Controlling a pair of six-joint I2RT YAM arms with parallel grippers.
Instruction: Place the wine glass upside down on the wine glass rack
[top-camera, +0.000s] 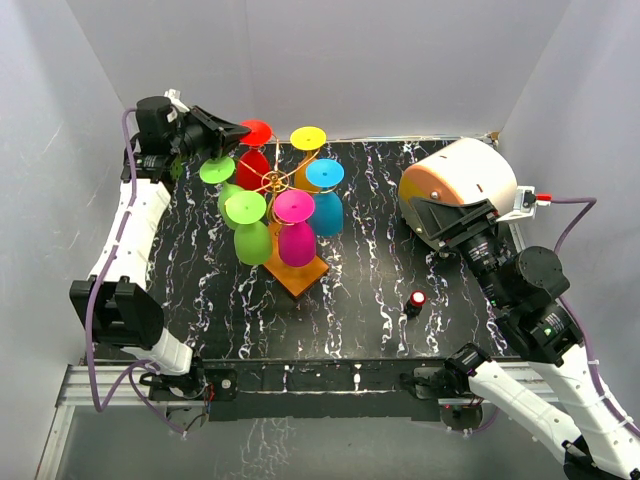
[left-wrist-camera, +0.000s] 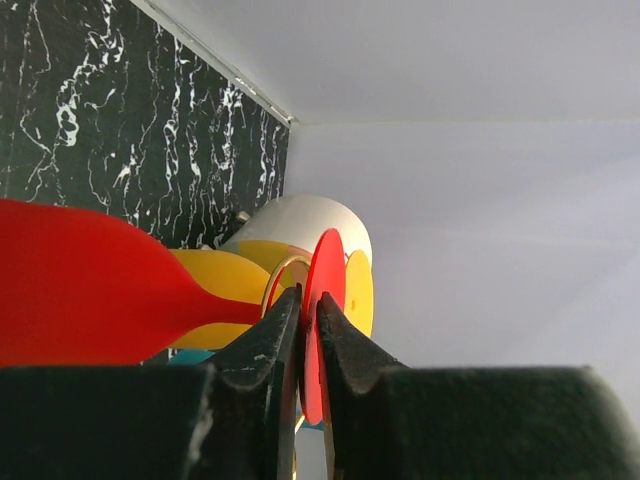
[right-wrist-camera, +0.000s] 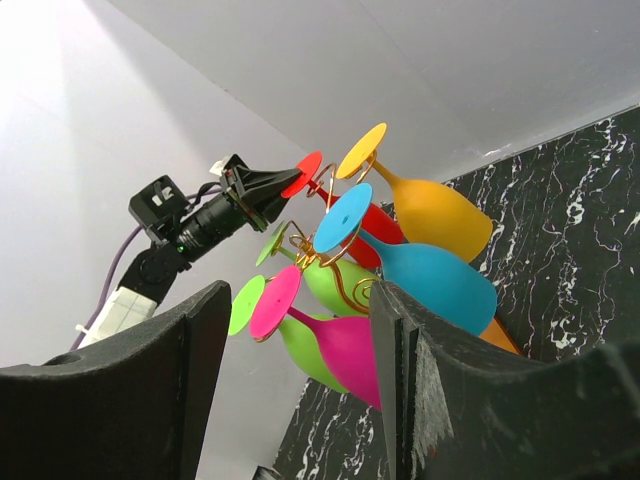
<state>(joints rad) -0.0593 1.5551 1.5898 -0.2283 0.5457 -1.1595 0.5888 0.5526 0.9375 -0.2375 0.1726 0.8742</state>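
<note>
The wine glass rack (top-camera: 272, 182) is gold wire on an orange-brown base (top-camera: 303, 277), left of the table's middle. Several coloured glasses hang from it upside down. A red wine glass (top-camera: 252, 160) hangs at the back left, its stem in a gold scroll arm (left-wrist-camera: 272, 280). My left gripper (top-camera: 240, 132) reaches in from the left and is shut on the rim of this glass's round foot (left-wrist-camera: 327, 268). In the left wrist view both fingers (left-wrist-camera: 262, 345) press the thin red disc. My right gripper (right-wrist-camera: 298, 297) stands open and empty at the right, facing the rack (right-wrist-camera: 322, 262).
Yellow (top-camera: 308, 139), blue (top-camera: 325, 175), pink (top-camera: 294, 207) and two green glasses (top-camera: 245, 208) fill the rack's other arms. A white and orange domed object (top-camera: 460, 183) sits at the back right. A small black knob with a red top (top-camera: 415, 301) lies on the black marbled table (top-camera: 350, 320).
</note>
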